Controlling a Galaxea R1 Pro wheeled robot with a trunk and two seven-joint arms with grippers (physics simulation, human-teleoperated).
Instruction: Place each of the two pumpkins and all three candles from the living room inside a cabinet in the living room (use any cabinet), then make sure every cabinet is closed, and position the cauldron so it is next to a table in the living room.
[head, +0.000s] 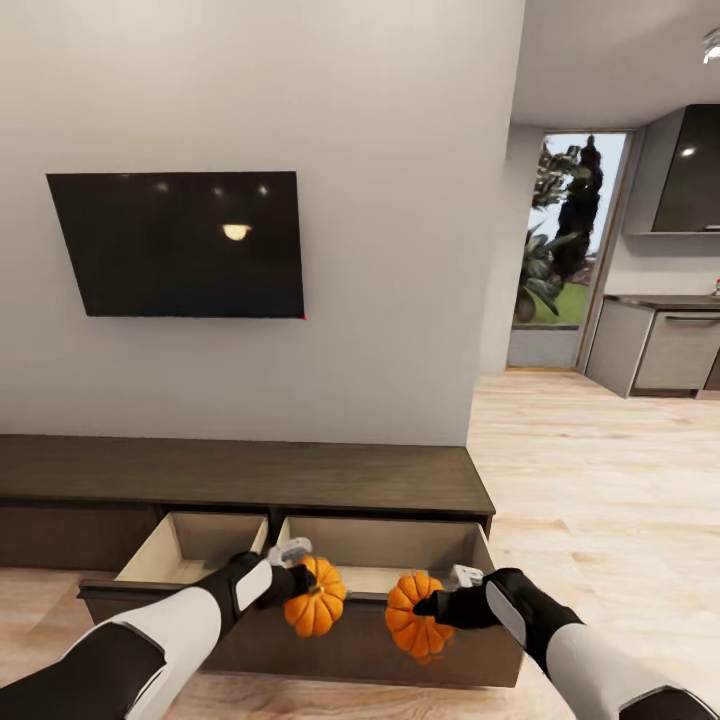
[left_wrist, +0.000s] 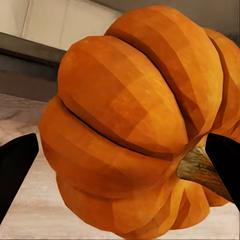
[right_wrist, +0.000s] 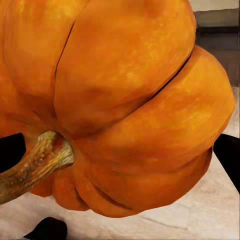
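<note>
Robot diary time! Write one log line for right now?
left gripper: shut on left pumpkin | right gripper: shut on right pumpkin | cabinet: drawers open | both pumpkins above drawer front

1. Two bright orange ribbed pumpkins, one (head: 316, 598) in the black left gripper (head: 290, 580), the other (head: 416, 614) in the black right gripper (head: 440, 603); stems tan-brown.
2. Dark-brown wood cabinet (head: 240, 475), its open drawers (head: 190, 545) pale beige inside.
3. Black television (head: 178, 245) at 10 o'clock on an off-white wall (head: 400, 250).
4. Pale, grained wood floor (head: 600, 480); arms white and black.
</note>
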